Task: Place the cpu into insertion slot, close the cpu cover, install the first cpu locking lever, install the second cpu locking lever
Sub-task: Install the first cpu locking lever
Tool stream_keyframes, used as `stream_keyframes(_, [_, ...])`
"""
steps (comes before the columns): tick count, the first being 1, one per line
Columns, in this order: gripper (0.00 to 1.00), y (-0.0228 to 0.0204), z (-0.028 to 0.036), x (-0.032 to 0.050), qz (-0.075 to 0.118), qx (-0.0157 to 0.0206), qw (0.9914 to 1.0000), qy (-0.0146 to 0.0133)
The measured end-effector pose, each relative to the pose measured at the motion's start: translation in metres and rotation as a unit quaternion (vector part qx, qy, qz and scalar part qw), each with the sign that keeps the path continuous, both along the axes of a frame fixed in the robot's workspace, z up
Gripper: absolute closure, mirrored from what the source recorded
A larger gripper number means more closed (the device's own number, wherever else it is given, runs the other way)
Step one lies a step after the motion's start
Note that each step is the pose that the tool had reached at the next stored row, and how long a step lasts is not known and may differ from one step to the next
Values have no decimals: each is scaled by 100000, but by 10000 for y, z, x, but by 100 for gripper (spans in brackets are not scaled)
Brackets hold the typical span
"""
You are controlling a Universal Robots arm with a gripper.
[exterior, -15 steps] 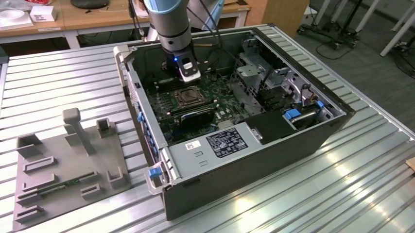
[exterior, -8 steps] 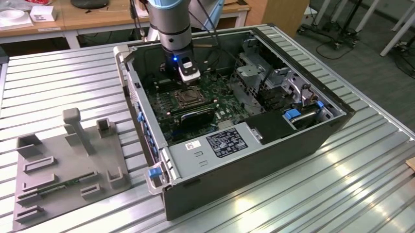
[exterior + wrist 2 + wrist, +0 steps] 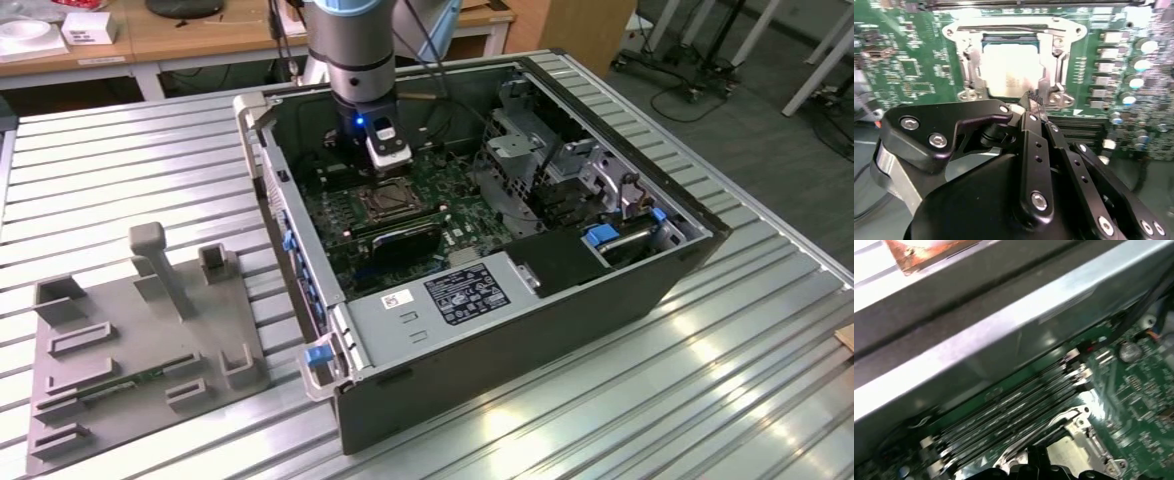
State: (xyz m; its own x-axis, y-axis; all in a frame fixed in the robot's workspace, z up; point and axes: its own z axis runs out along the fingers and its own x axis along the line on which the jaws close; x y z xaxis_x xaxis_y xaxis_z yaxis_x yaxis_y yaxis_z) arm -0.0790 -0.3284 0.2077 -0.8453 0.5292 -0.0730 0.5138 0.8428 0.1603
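The cpu [image 3: 1009,70], a pale square chip, lies in the insertion slot [image 3: 388,201] on the green motherboard inside the open computer case. The silvery cpu cover [image 3: 1055,62] lies flat over it, and the chip shows through its cut-out. My gripper [image 3: 1037,101] is shut, with its black fingertips pressed together at the near corner of the socket, against a thin metal piece there. In the exterior view the gripper [image 3: 386,172] hangs straight down just behind the socket. In the first wrist view its tips [image 3: 1037,456] sit at the edge of the cover [image 3: 1080,439].
The case wall [image 3: 1004,340] rises close beside the socket, with long black memory slots [image 3: 1004,415] in between. A drive cage [image 3: 561,170] and blue latch [image 3: 601,236] fill the exterior view's right. A grey fixture plate [image 3: 134,340] lies on the ridged metal table [image 3: 667,400].
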Motion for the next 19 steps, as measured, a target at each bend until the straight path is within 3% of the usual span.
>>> stream_keyframes(1, [89,0,0,0,331,-34,99998,477])
stream_keyframes(2, [89,0,1,0,710,-42,99994,785])
stream_keyframes(3, [89,0,1,0,775,-49,99993,852])
stream_keyframes(7, [89,0,0,0,1083,-33,99991,848])
stream_keyframes(9, [89,0,-1,0,2692,-42,99960,841])
stream_keyframes(14, [89,0,-5,0,7137,-214,99740,928])
stream_keyframes(15, [89,0,-5,-1,7721,-570,99695,1004])
stream_keyframes(16, [89,0,-5,-1,8158,-1184,99653,1109])
stream_keyframes(19, [89,0,-6,0,9015,-3811,99508,1518])
